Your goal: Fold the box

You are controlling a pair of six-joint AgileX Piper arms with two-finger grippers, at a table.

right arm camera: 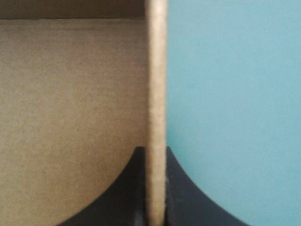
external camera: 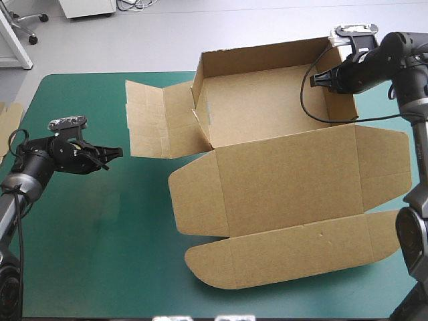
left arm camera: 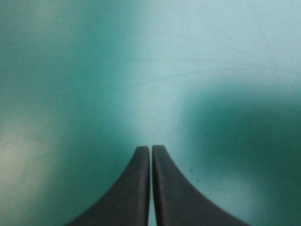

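The brown box [external camera: 267, 107] stands as an open tray at the table's far middle, its back and right walls raised. Its left side flap [external camera: 157, 120] sticks outward. The lid [external camera: 287, 180] and its front flap [external camera: 294, 257] lie flat toward the near edge. My right gripper [external camera: 332, 79] is at the box's right wall, shut on it. In the right wrist view the wall's edge [right arm camera: 155, 94] runs between the fingers [right arm camera: 127, 188], box floor to one side, teal-green cover to the other. My left gripper [external camera: 115, 154] is shut, low over bare cover [left arm camera: 150, 70], left of the box.
A strip of more brown board [external camera: 8, 120] shows at the table's left edge. The teal-green cover [external camera: 100, 234] lies bare on the near left, between my left arm and the lid.
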